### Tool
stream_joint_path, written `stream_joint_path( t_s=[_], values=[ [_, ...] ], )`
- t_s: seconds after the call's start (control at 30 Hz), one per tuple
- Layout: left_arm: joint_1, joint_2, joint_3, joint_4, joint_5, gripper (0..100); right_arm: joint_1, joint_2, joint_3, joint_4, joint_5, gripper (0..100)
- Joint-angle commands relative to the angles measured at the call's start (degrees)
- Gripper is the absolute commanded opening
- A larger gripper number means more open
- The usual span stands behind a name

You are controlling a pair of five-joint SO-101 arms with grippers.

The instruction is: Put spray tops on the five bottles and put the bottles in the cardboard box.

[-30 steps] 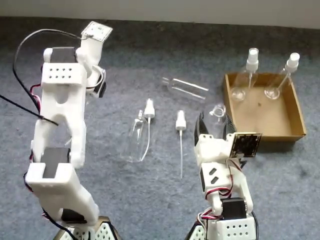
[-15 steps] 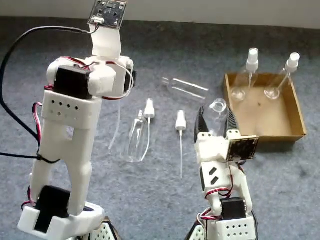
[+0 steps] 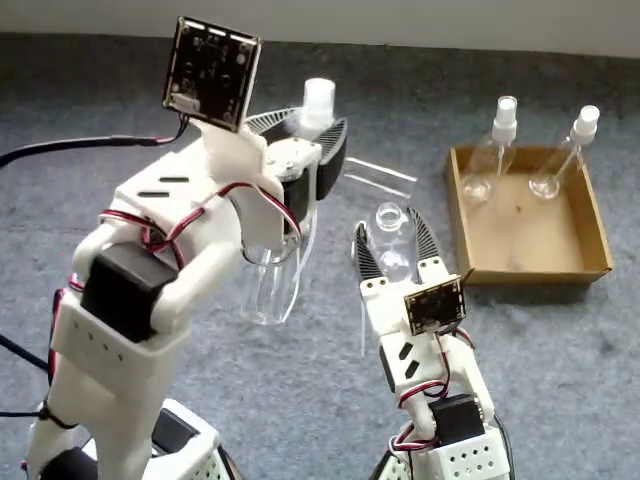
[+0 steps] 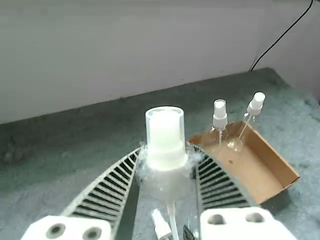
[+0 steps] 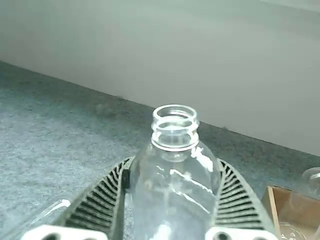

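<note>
The grey worktop (image 3: pixel 560 370) carries everything. The left arm (image 3: pixel 170 290), the bulkiest thing in the high view, is raised with its left end effector (image 3: pixel 305 125) well above the surface. Its ribbed fingers are closed partway round a white spray top (image 3: pixel 318 100), whose cap stands upright above the fingertips – the left wrist view shows the left end effector (image 4: pixel 167 150) pinching the spray top (image 4: pixel 165 137) at its collar, with the dip tube hanging down between the fingers.

To the right of it and lower down, the right end effector (image 3: pixel 388 225) grips an open bottle (image 3: pixel 390 245), clear and upright, its bare threaded neck rising clear of the fingertips. The right wrist view shows the right end effector (image 5: pixel 175 164) clamped on both sides of the open bottle (image 5: pixel 175 170).

The cardboard box (image 3: pixel 535 225) lies to the right of the right end effector – near it, not touching. Inside, against the far wall, lean two capped bottles, one (image 3: pixel 493 150) nearer the end effector and one (image 3: pixel 568 150) farther.

Below the left end effector, another clear bottle (image 3: pixel 268 285) lies on the worktop.
</note>
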Motion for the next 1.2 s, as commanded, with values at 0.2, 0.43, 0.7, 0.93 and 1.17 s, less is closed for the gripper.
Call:
stream_joint_path(
  t_s=[0.2,0.43,0.7,0.93,1.17],
  values=[
    [8.84,-17.10,33.36,-40.00,-6.68,0,-0.75,-0.75,7.34,1.71,-0.88,12.7],
    [11.74,-24.84,47.08,-59.60,-11.87,0,-0.84,-0.75,7.34,1.71,-6.86,12.7],
    [11.74,-25.80,52.26,-72.79,-11.87,0,-4.97,-0.75,7.43,1.80,-6.77,12.7],
    [11.65,-25.98,58.59,-78.42,-12.04,0,-4.88,-0.75,7.43,1.98,-6.77,12.7],
    [11.65,-25.80,60.00,-78.86,-11.87,0,-4.97,-0.75,7.43,1.98,-6.86,12.7]
  ],
)
